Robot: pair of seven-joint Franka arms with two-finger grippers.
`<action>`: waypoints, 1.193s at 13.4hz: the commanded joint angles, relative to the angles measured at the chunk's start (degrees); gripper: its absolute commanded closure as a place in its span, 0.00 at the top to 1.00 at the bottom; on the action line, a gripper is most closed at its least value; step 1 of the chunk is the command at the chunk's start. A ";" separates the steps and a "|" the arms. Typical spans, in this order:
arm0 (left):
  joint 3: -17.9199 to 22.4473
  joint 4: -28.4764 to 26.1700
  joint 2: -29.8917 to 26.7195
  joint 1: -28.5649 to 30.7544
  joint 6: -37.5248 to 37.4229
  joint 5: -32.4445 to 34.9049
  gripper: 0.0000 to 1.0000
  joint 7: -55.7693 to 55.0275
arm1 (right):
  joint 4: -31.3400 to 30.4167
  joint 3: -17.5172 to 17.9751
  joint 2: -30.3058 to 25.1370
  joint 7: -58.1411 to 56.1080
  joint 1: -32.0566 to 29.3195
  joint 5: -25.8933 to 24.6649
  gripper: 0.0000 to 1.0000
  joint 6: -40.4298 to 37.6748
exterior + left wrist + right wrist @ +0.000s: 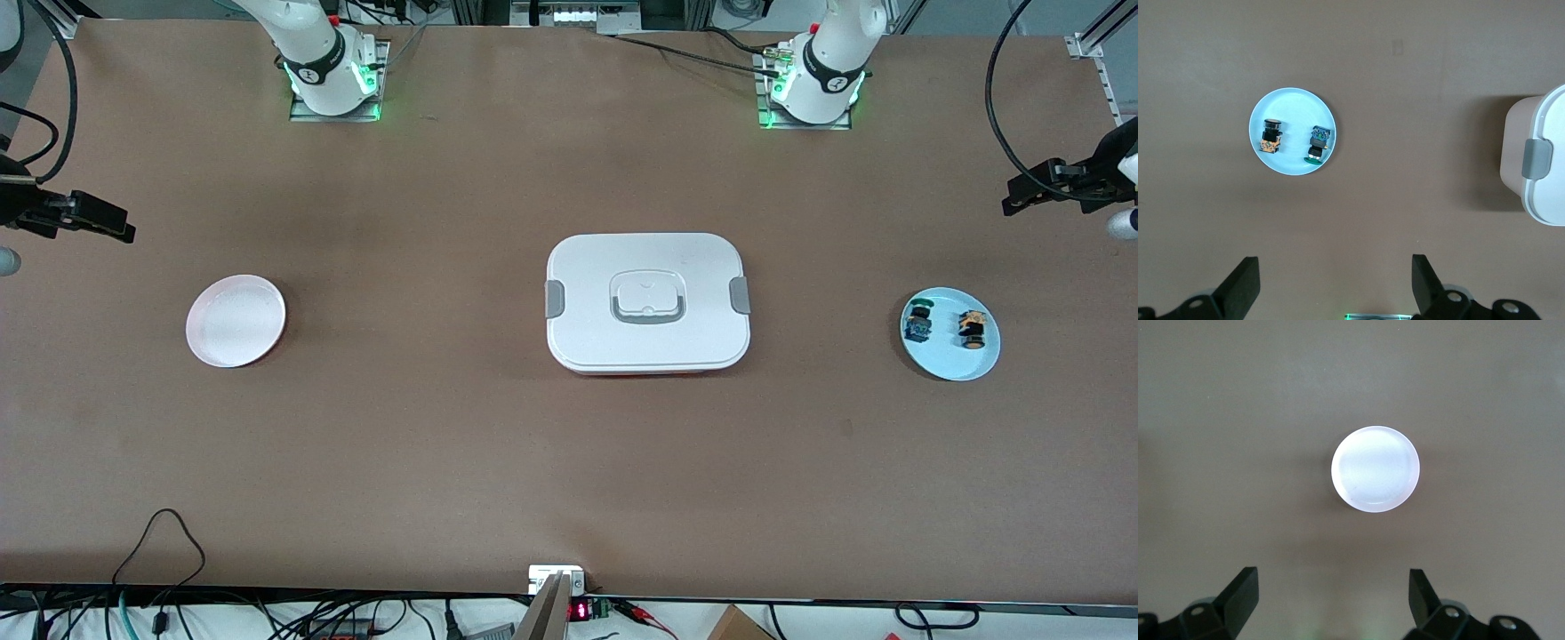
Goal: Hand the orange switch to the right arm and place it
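Observation:
The orange switch (973,329) has a black body and an orange rear. It lies on a light blue plate (951,360) at the left arm's end of the table, beside a blue switch with a green cap (917,324). In the left wrist view the orange switch (1271,135) and the blue switch (1317,143) lie on the plate (1293,107). My left gripper (1022,191) is high over the table by this plate, open and empty (1335,280). My right gripper (116,227) is high over the right arm's end, open and empty (1333,597).
A white lidded container (647,258) with grey clasps stands at the table's middle; it also shows in the left wrist view (1538,160). An empty pale pink plate (236,320) lies toward the right arm's end, and it shows below the right gripper in the right wrist view (1375,469).

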 commanded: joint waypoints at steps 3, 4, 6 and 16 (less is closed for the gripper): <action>0.10 2.13 0.91 -0.27 -1.89 -0.35 1.00 -0.12 | 0.46 0.11 -0.43 -0.48 -0.17 0.48 1.00 -1.06; 0.10 2.22 0.91 -0.45 -1.89 -0.26 1.00 -0.21 | 0.46 0.11 -0.43 -0.48 -0.17 0.48 1.00 -1.06; 0.10 3.10 2.04 -0.36 -1.89 -0.26 1.00 -0.21 | 0.46 0.11 -0.43 -0.48 -0.17 0.48 1.00 -1.06; 0.28 0.38 5.12 2.97 -3.12 0.35 1.00 5.82 | 0.46 0.11 -0.43 -0.39 -0.08 0.31 1.00 -1.06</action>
